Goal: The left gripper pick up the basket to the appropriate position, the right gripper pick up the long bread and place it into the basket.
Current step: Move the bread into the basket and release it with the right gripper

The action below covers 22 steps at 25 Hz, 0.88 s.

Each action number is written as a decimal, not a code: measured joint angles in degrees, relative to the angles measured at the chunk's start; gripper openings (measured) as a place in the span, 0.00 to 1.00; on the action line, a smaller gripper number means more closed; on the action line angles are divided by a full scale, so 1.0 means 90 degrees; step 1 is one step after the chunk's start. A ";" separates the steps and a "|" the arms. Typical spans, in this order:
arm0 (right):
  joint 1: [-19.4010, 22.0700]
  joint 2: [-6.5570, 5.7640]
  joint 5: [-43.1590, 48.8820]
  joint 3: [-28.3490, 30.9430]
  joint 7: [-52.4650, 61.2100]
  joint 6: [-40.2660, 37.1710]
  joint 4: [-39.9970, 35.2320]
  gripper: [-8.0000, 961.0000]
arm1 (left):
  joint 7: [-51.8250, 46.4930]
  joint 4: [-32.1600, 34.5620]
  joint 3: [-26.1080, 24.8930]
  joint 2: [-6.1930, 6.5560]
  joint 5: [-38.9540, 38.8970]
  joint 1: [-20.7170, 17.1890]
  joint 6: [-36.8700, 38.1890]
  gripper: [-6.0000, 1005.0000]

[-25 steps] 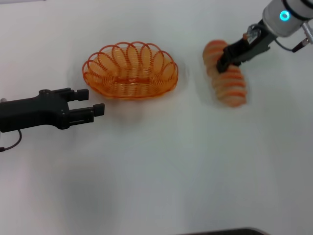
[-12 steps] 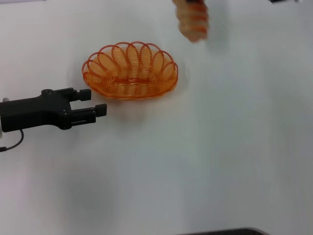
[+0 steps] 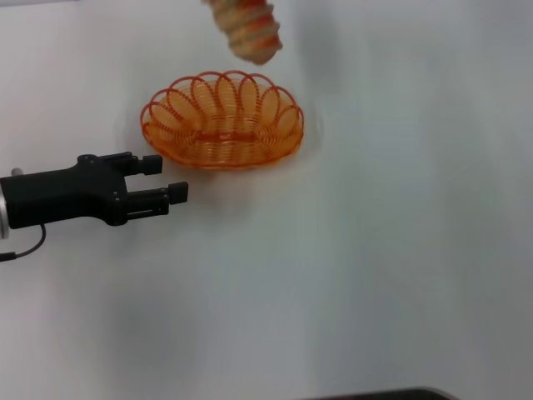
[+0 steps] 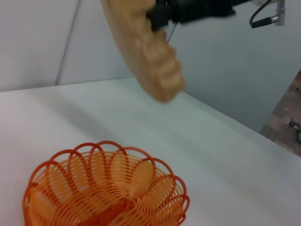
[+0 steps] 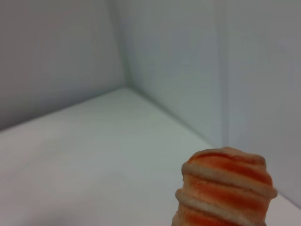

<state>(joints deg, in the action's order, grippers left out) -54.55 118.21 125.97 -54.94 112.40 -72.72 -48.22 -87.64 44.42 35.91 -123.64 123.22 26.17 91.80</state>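
Observation:
The orange wire basket [image 3: 222, 121] stands on the white table [image 3: 375, 250]; it also shows in the left wrist view [image 4: 106, 188]. My left gripper [image 3: 164, 177] is open and empty, just in front of and to the left of the basket, not touching it. The long bread [image 3: 246, 32] hangs in the air above the basket's far rim, one end pointing down. In the left wrist view my right gripper [image 4: 157, 19] is shut on the bread [image 4: 148, 52] near its upper part. The bread's end fills the corner of the right wrist view [image 5: 225, 188]. The right gripper is out of the head view.
Pale walls [image 4: 37, 42] rise behind the table's far edge. The table's right edge [image 4: 263, 136] drops off to a darker floor in the left wrist view.
The right gripper lifted the bread off the table at the right and carried it left to above the basket. The left gripper crept slightly right; the basket stayed put.

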 joint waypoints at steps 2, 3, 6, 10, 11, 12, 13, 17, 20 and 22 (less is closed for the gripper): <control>-0.0067 0.0023 -0.0001 -0.0141 -0.0561 -0.0218 0.0038 0.33 | 0.0053 -0.0006 0.0002 0.0006 0.0000 0.0005 0.0003 0.72; -0.0098 0.0029 -0.0002 -0.0210 -0.0756 -0.0293 0.0048 0.33 | 0.0060 -0.0006 0.0002 0.0006 0.0000 0.0004 0.0002 0.72; -0.0219 -0.0004 0.0033 -0.0542 -0.1091 -0.0401 0.0120 0.34 | 0.0071 -0.0025 0.0002 0.0001 0.0000 0.0005 -0.0023 0.72; -0.0422 0.0064 0.0710 -0.0906 -0.1360 -0.0401 0.0198 0.35 | 0.0073 -0.0093 -0.0022 -0.0001 0.0001 0.0004 0.0029 0.72; -0.0476 0.0094 0.0948 -0.0993 -0.1400 -0.0390 0.0245 0.35 | 0.0075 -0.0104 -0.0025 -0.0002 -0.0004 0.0004 0.0085 0.72; -0.0523 0.0119 0.1140 -0.1067 -0.1457 -0.0343 0.0314 0.35 | 0.0077 -0.0114 -0.0024 -0.0003 -0.0016 0.0003 0.0131 0.72; -0.0555 0.0136 0.1237 -0.1138 -0.1507 -0.0295 0.0386 0.35 | 0.0078 -0.0128 -0.0024 -0.0005 -0.0033 0.0000 0.0172 0.72; -0.0687 0.0146 0.1313 -0.1427 -0.1586 -0.0025 0.0734 0.36 | 0.0080 -0.0290 -0.0038 -0.0011 -0.0071 -0.0001 0.0211 0.72; -0.0748 0.0143 0.1315 -0.1444 -0.1610 0.0110 0.0876 0.38 | 0.0080 -0.0348 -0.0046 -0.0012 -0.0083 0.0003 0.0172 0.72; -0.0769 0.0148 0.1316 -0.1459 -0.1600 0.0172 0.0889 0.41 | 0.0080 -0.0353 -0.0046 -0.0012 -0.0085 0.0014 0.0144 0.72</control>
<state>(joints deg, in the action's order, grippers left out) -61.48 119.55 137.81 -68.08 98.00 -71.18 -40.21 -86.92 41.24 35.50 -123.75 122.45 26.30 93.09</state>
